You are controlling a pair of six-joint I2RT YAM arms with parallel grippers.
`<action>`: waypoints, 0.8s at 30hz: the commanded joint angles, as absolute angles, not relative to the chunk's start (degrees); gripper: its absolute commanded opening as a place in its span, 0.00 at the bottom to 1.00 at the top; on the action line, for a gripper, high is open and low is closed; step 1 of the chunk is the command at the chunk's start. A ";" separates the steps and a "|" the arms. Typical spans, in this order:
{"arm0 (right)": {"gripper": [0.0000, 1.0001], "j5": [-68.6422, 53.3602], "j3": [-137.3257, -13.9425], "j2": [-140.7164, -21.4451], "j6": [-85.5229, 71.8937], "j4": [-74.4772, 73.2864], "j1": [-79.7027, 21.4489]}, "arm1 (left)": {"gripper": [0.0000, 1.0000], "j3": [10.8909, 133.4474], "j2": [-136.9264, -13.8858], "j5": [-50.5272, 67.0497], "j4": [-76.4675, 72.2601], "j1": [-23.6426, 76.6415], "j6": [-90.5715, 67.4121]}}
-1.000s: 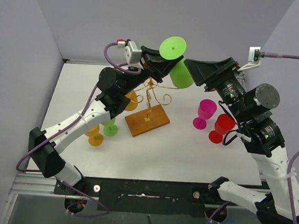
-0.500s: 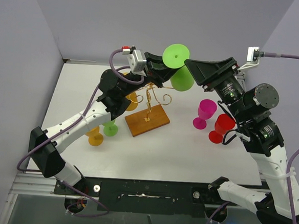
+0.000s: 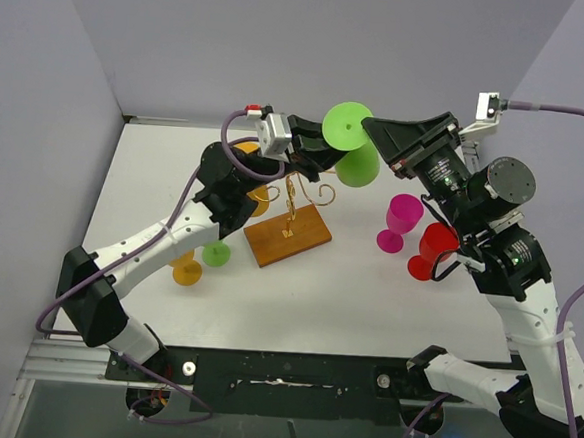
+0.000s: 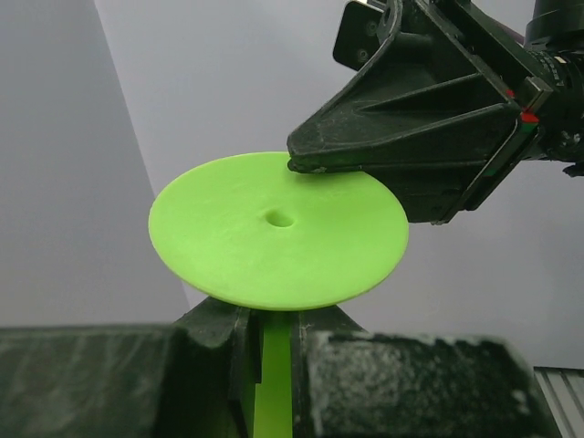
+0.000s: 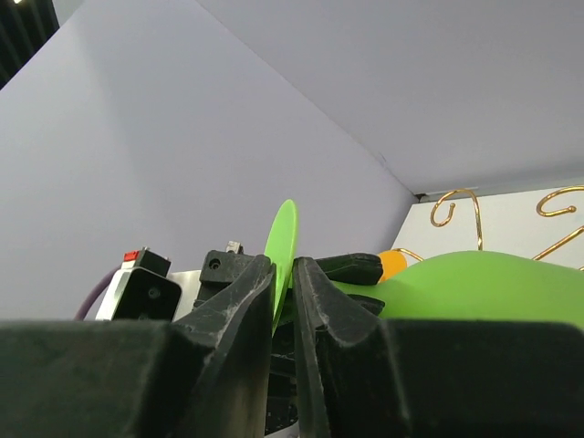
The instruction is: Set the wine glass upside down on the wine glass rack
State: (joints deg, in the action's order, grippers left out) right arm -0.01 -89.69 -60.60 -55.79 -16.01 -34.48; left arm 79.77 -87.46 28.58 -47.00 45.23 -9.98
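A lime green wine glass (image 3: 356, 163) hangs in the air above the wine glass rack (image 3: 292, 191), a gold wire stand on a brown wooden base (image 3: 287, 236). The glass lies tilted, its round foot (image 4: 278, 228) turned up. My left gripper (image 4: 272, 370) is shut on the stem just under the foot. My right gripper (image 5: 285, 283) comes in from the right, its jaws closed to a narrow slot over the edge of the foot (image 5: 285, 242). In the right wrist view the bowl (image 5: 474, 287) fills the right side, with gold rack arms (image 5: 456, 205) behind it.
A pink glass (image 3: 403, 220) and a red glass (image 3: 431, 251) stand on the table right of the rack, under my right arm. An orange glass (image 3: 186, 269) and a small green one (image 3: 215, 253) stand to the left, and another orange one (image 3: 259, 203) sits behind my left arm.
My right gripper's jaws have closed from wide open onto the edge of the foot. My left gripper has carried the glass a little to the right.
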 commanded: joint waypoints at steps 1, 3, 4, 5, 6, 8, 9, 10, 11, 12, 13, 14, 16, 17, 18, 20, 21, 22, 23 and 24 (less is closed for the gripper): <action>0.12 0.14 -91.74 -60.69 -57.81 -15.99 -34.45 | 0.00 79.96 -86.97 28.58 -53.21 45.44 -10.04; 0.06 -0.03 -92.03 -60.83 -58.08 -16.31 -34.46 | 0.00 79.85 -87.22 28.62 -54.36 45.44 -10.63; 0.01 0.04 -92.29 -60.90 -58.17 -16.57 -34.45 | 0.00 79.89 -87.34 28.53 -54.89 45.44 -10.96; 0.00 0.27 -92.57 -60.83 -58.18 -16.61 -34.45 | 0.03 79.89 -87.44 28.31 -55.44 45.42 -11.63; 0.00 0.73 -92.74 -60.82 -58.00 -16.61 -34.45 | 0.14 79.86 -87.45 28.14 -56.08 45.44 -11.95; 0.00 1.95 -93.04 -60.47 -57.71 -16.69 -34.45 | 0.39 79.61 -87.03 27.33 -56.16 45.44 -12.56; 0.00 2.61 -93.26 -60.33 -57.55 -16.62 -34.43 | 0.44 79.25 -86.56 26.34 -55.92 45.44 -12.79; 0.00 3.09 -93.52 -60.18 -57.26 -16.43 -34.45 | 0.48 78.94 -85.64 25.34 -55.38 45.44 -12.83; 0.00 3.46 -93.74 -60.01 -56.89 -16.05 -34.45 | 0.51 78.55 -84.86 24.55 -54.40 45.44 -12.52; 0.00 3.96 -93.98 -59.83 -56.34 -15.60 -34.45 | 0.54 78.19 -84.03 23.59 -52.92 45.44 -11.96; 0.00 4.68 -94.26 -59.71 -55.58 -15.30 -34.45 | 0.57 77.67 -83.04 22.54 -51.33 45.44 -11.26; 0.00 5.58 -94.53 -59.53 -54.86 -15.01 -34.45 | 0.59 77.04 -82.12 21.45 -49.59 45.36 -10.32; 0.00 8.55 -94.38 -59.07 -52.60 -14.38 -34.43 | 0.64 75.15 -79.81 18.40 -46.97 45.31 -8.85; 0.00 9.92 -94.23 -58.88 -51.44 -13.99 -34.36 | 0.65 74.21 -78.55 16.78 -45.92 45.20 -8.26; 0.00 11.69 -94.02 -58.74 -50.05 -13.71 -34.39 | 0.66 73.12 -77.20 14.79 -44.88 45.07 -7.82; 0.00 14.89 -93.52 -58.54 -47.30 -13.15 -34.37 | 0.68 71.40 -74.55 11.17 -41.77 44.61 -7.07; 0.00 16.52 -93.13 -58.46 -45.85 -12.61 -34.37 | 0.68 70.70 -73.20 9.35 -40.21 44.33 -6.82; 0.00 17.87 -92.78 -58.54 -44.26 -12.11 -34.35 | 0.69 69.90 -71.88 6.99 -38.32 43.93 -6.73; 0.00 19.09 -92.47 -58.60 -42.93 -11.72 -34.36 | 0.69 69.43 -70.44 4.95 -36.40 43.48 -6.71; 0.00 20.25 -92.06 -58.80 -41.72 -11.39 -34.33 | 0.68 68.87 -68.97 3.07 -33.97 42.90 -6.68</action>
